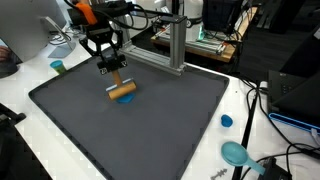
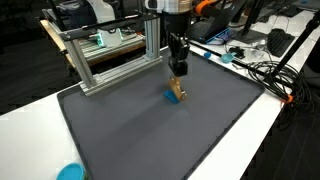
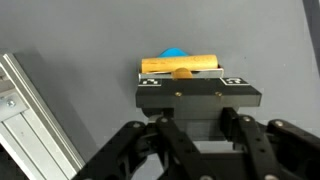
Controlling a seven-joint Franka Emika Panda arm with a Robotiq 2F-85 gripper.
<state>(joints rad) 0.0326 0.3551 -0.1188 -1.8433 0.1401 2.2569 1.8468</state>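
One wooden cylinder [image 3: 180, 65] lies crosswise just under the hand [image 1: 110, 68], long axis spanning the fingers, blue bit behind; grip is closed on it, holding it above the mat.

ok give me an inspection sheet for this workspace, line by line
surface: dark grey mat on a white table, flat.
job's things: tan wooden cylinder held above the mat over a small blue piece.
clutter: blue cap and teal round object on the table edge; small teal cup near the far corner.
grippers: gripper holding the cylinder; the jaws are closed on it.
cables: black cables trailing off the table side.
surroundings: aluminium frame behind the mat; cluttered benches beyond.
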